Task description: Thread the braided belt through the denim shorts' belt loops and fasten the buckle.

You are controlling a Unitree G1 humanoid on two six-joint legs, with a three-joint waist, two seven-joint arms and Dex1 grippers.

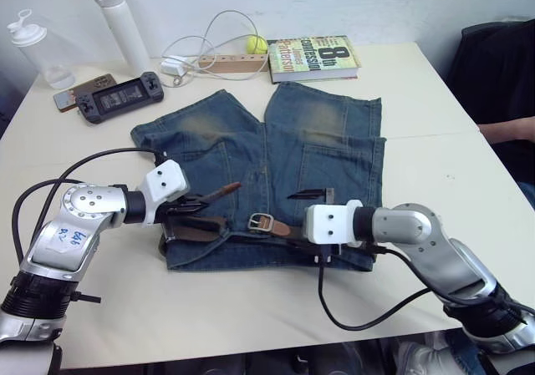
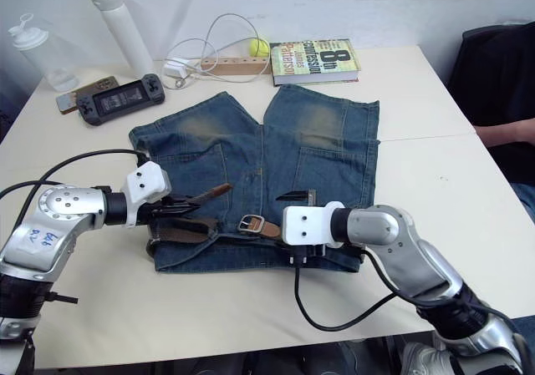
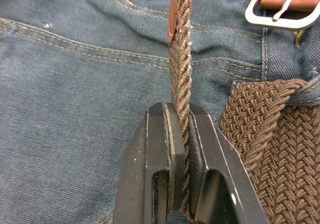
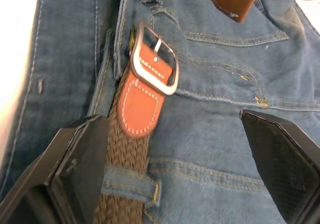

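Left gripper (image 3: 181,134) clamped on braided belt (image 3: 181,84) beside buckle (image 4: 152,59); right gripper (image 4: 175,154) apart; book (image 1: 313,56) reads "8th Confession"

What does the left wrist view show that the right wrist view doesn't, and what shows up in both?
Left wrist view alone: the left gripper shut on the braided belt, held edge-on just behind its tan tip.

Right wrist view alone: the right gripper open over the strap, and a belt loop with the belt passing under it.

Both: the denim shorts, the silver buckle lying on them with no strap through it, and the brown braided weave.
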